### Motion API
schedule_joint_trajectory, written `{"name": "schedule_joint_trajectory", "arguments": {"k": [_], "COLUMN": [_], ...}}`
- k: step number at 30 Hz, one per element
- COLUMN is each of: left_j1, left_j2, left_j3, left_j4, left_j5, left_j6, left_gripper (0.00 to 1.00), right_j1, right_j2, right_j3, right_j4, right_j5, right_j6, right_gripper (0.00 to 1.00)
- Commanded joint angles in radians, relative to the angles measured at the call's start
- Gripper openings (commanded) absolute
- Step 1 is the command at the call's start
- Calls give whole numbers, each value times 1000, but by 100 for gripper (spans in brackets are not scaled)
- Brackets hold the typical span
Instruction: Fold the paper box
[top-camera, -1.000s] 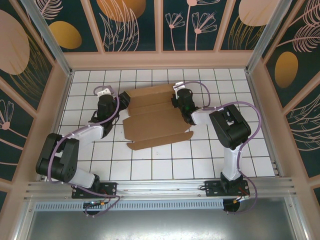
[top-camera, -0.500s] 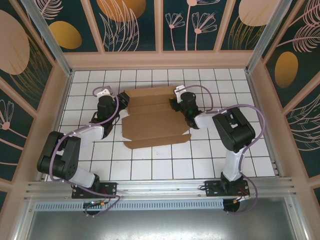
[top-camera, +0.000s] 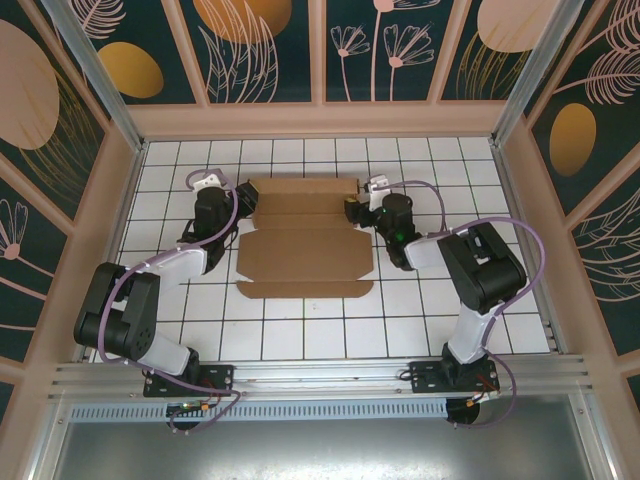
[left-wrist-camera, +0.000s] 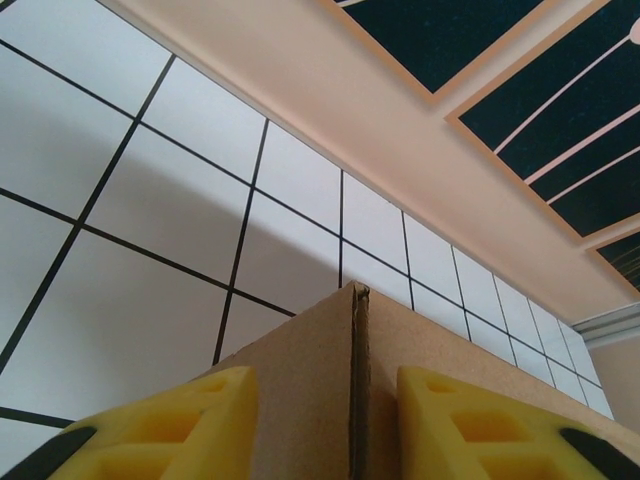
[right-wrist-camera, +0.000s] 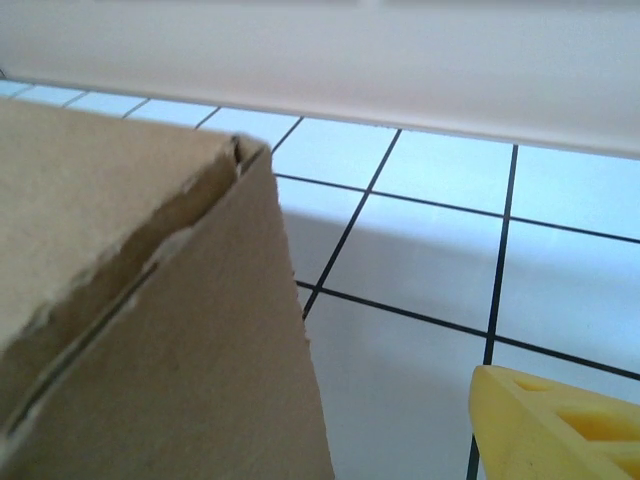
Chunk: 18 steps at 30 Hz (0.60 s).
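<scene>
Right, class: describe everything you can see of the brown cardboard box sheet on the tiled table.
The paper box is a plain brown, unprinted, die-cut cardboard sheet creased into parallel panels. It stands partly folded on the white tiled table, with a narrow flap along its near edge. The left gripper straddles a raised folded edge on its left side; whether it pinches is unclear. The right gripper sits by its far right corner, its finger apart from the cardboard.

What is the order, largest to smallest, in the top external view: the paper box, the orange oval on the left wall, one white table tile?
1. paper box
2. orange oval, though its wall may sit nearer the camera
3. white tile
</scene>
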Motion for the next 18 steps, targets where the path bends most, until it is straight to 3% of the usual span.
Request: {"name": "schedule_joint_trajectory", "arguments": {"k": [1, 5, 8, 13, 18], "left_j1": [12, 13, 13, 13, 8], "left_j2": [12, -9, -61, -203, -348], "left_j3": [-8, -4, 8, 48, 59], "left_j4": [-150, -153, -167, -208, -322], "left_j5": [-38, -28, -48, -120, -141], "left_j6": [43, 51, 81, 159, 129], "left_gripper": [42, 49, 63, 73, 67], "right_j1": [-9, -9, -6, 44, 83], "right_j2": [-52, -137, -208, -355, -465], "right_j3": [-56, -166, -240, -281, -128], "right_j4": [130, 272, 347, 338, -17], "right_j5": [-59, -66, -46, 34, 90], "right_j6": [25, 6, -11, -68, 7], "right_gripper": [74, 74, 74, 65, 31]}}
